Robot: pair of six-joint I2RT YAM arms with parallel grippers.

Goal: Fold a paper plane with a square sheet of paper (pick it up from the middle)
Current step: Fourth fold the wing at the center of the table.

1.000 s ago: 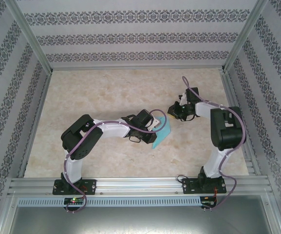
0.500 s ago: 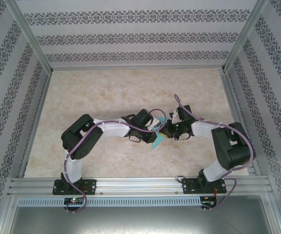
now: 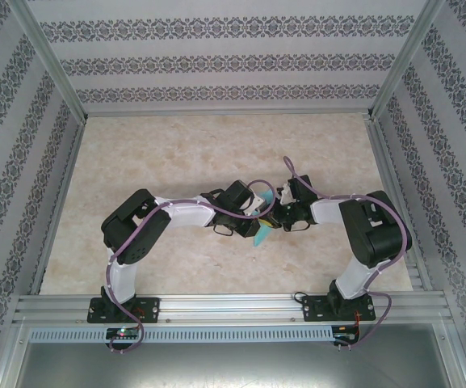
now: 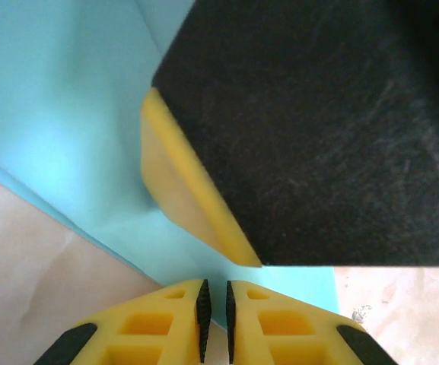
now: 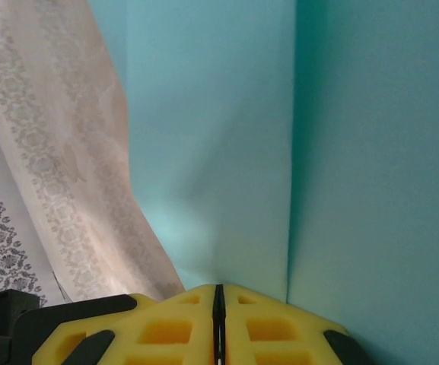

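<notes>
Paper (image 3: 262, 234) sits mid-frame in the top view, resting on the table between both pincers. Left gripper (image 4: 215, 315) clamps its bottom edge, and right gripper (image 5: 219, 315) pinches it beside a crease.

A lab test booth: aluminium frame (image 3: 216, 305), wallpapered panels (image 3: 224, 61), marble-look tabletop (image 3: 176, 153).

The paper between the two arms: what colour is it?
The paper is plain light turquoise-blue, with no pattern; it shows best in the right wrist view.
</notes>
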